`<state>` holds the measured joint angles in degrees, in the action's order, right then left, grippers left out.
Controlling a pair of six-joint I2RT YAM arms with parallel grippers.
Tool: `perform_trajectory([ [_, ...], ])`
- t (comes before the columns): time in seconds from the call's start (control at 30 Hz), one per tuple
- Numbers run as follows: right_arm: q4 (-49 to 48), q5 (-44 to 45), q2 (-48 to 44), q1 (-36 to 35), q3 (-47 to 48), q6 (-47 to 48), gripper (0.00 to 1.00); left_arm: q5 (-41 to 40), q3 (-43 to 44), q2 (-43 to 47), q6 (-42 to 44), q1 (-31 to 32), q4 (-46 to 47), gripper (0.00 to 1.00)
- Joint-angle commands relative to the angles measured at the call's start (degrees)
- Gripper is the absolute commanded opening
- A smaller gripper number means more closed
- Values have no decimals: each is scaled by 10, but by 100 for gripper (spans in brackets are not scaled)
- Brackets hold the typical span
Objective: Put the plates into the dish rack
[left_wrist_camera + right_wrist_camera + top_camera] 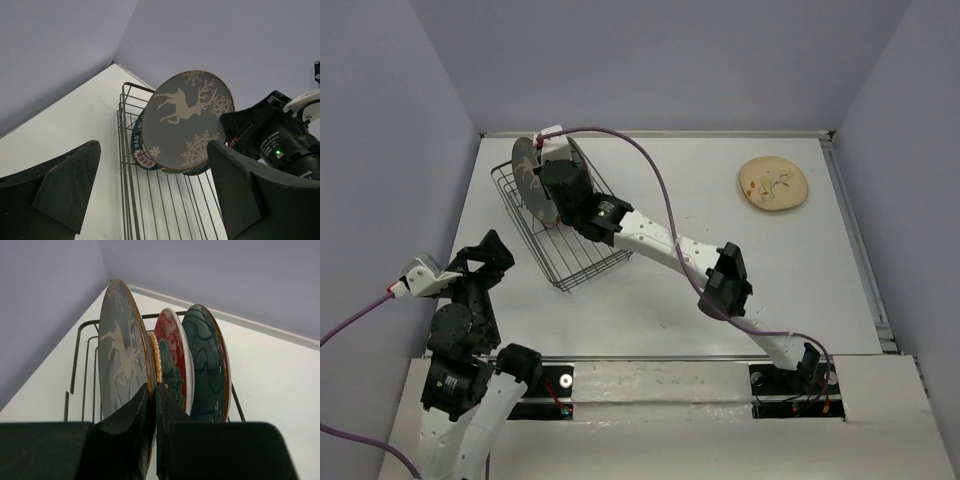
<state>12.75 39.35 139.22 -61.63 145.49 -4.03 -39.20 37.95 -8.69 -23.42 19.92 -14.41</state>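
My right gripper (542,180) is shut on the rim of the grey deer plate (528,172), holding it upright on edge over the far end of the wire dish rack (575,265). In the right wrist view the gripper (154,390) pinches the grey plate (120,360). Behind it stand an orange woven-look plate (156,352), a red-and-teal floral plate (172,365) and a dark teal plate (205,365). The cream floral plate (773,184) lies flat at the far right. My left gripper (470,265) is open and empty, left of the rack. The white patterned-rim plate is not clearly in view.
The left wrist view shows the deer plate (187,120) above the rack's wires (125,150), with another plate's teal rim (137,155) behind it. The right arm (670,250) stretches diagonally across the table. Walls close in the left, back and right sides.
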Motion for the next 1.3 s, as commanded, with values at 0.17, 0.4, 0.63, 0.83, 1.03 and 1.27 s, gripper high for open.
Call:
perform_trajectory([
  [0.17, -216, 95, 20, -17, 60, 120, 7, -2, 14, 6, -2, 4, 32, 99],
  [0.4, -327, 125, 58, -33, 69, 224, 7, 7, 14, 1, -2, 5, 33, 99],
  [0.63, -353, 103, 91, -33, 78, 243, 7, 8, 14, -4, -1, 8, 33, 99],
  [0.83, -352, 85, 104, -33, 50, 239, 7, 6, 14, -4, -2, 7, 33, 99],
  [1.03, -361, 74, 118, -45, 21, 243, 7, 6, 14, -4, -2, 7, 32, 99],
  [1.27, -375, 71, 118, -50, 2, 257, 26, 12, 14, -9, -3, 8, 32, 99],
])
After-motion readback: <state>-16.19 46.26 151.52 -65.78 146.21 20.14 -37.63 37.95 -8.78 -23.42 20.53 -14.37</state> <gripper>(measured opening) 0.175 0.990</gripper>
